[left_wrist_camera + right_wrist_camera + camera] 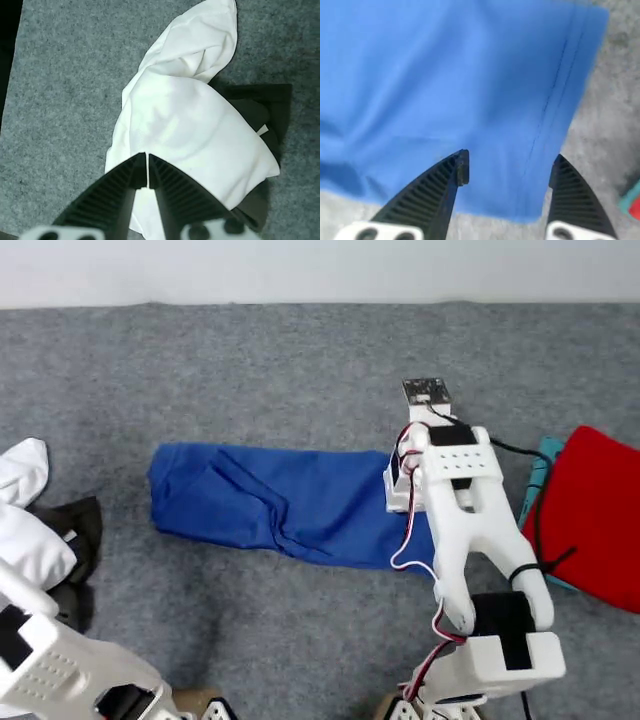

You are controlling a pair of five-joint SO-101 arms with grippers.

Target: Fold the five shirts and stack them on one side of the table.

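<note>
Grey table (300,350) beneath rumpled blue shirt (270,505)

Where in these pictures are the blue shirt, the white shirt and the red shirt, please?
blue shirt (270,505), high view, middle of its spread cloth.
white shirt (190,130), left wrist view, middle of its bunched body.
red shirt (595,510), high view, middle of its visible part.

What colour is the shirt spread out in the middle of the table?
The shirt is blue, clearest in the high view.
</note>
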